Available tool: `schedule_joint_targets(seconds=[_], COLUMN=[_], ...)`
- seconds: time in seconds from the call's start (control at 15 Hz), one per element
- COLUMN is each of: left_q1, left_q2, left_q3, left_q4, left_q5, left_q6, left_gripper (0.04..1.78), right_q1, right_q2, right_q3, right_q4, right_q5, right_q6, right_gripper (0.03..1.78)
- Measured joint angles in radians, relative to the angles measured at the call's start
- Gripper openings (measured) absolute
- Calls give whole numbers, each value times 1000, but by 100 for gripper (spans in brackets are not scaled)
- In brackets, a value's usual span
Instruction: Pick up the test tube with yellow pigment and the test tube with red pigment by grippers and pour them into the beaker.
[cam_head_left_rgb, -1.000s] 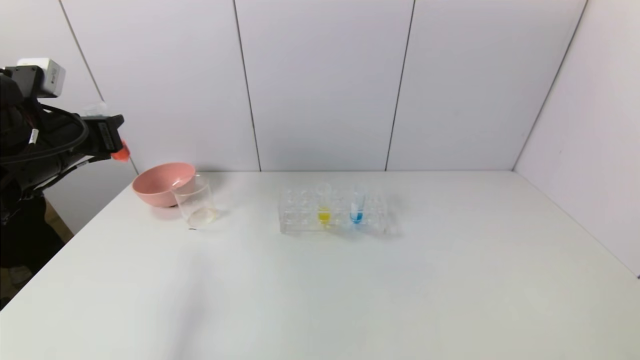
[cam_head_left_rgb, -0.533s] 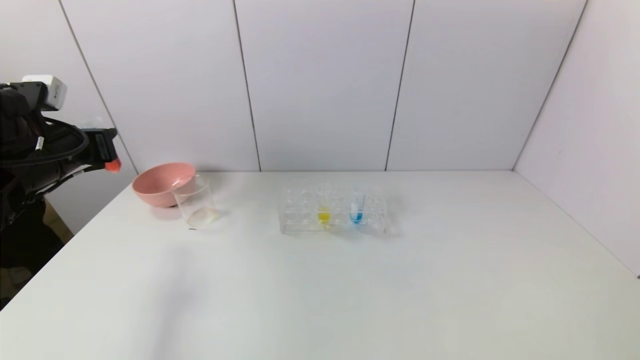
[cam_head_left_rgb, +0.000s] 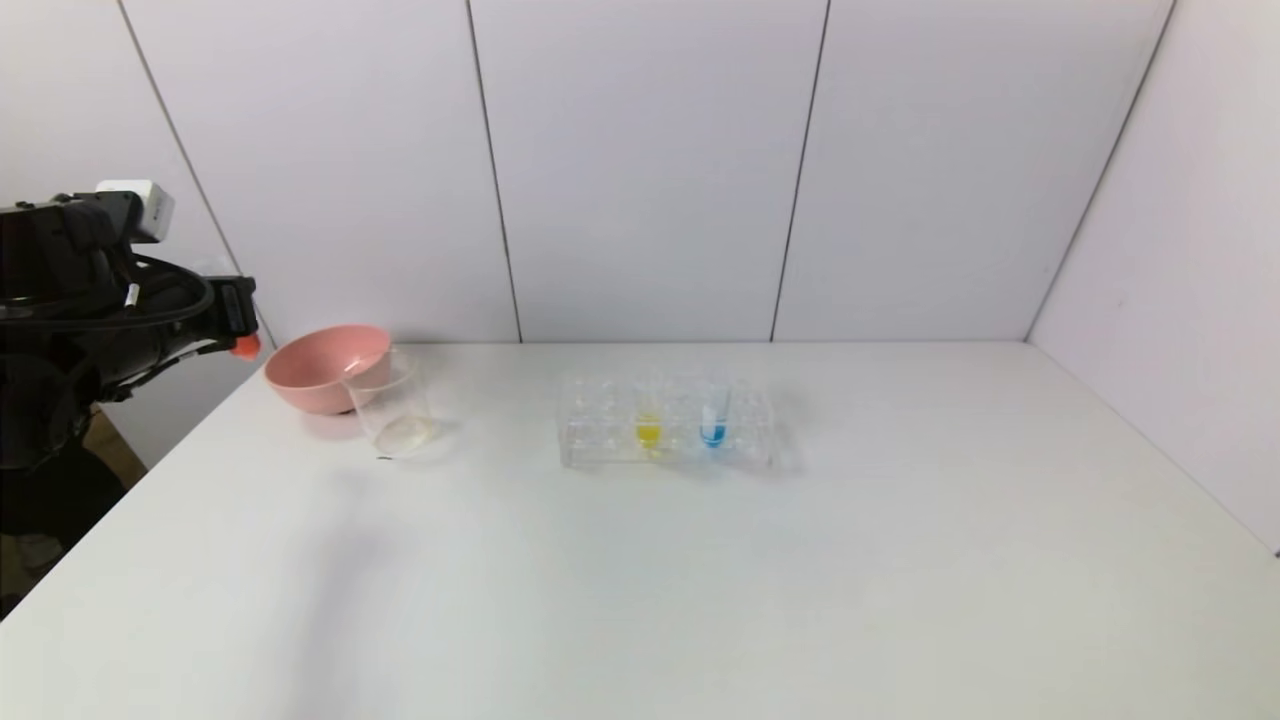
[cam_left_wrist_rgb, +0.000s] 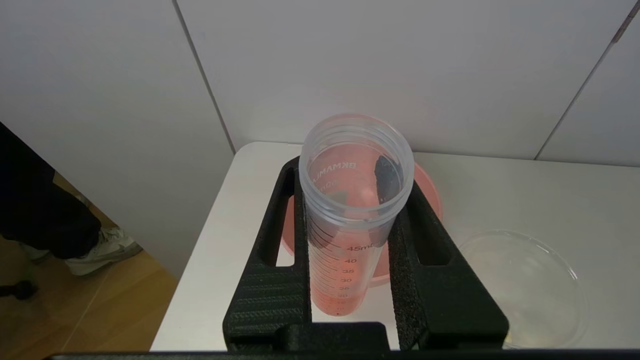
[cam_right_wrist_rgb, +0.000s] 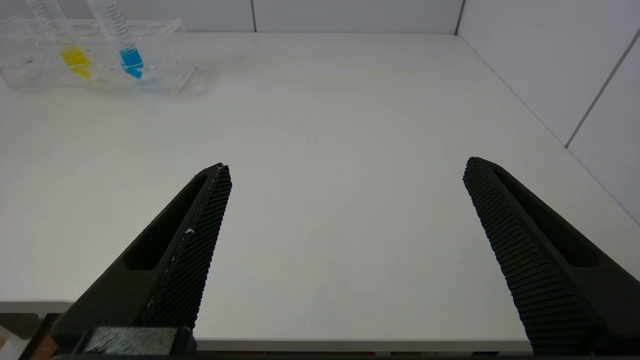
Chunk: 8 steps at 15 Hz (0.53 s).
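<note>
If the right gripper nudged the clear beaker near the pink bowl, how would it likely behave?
The beaker looks thin-walled and holds almost nothing, so it is probably light and would slide easily on the smooth table. It is fairly tall for its base, so a high push might tip it. The pink bowl right behind it could stop it sliding that way.

Left gripper (cam_left_wrist_rgb: 350, 240) clamped (right gripper (cam_right_wrist_rgb: 345, 175) agape)

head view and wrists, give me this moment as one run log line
left gripper: shut on red test tube, left of pink bowl | right gripper: open, idle | beaker: no colour | yellow test tube: racked
</note>
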Motion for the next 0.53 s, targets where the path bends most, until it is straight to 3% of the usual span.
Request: schedule_joint_targets(seconds=[0.27,0.53], left_q1=[0,0], left_q2=[19,23], left_q3=[-33,-45], left_q4=[104,119], left_q5=[-1,-1], left_q6=[0,35], left_gripper=[45,45], right_q1=[0,0], right_q2=[0,0], right_q3=[0,0], right_q4=[0,0], right_q5=[0,0], right_q6=[0,0], right_gripper=[170,170])
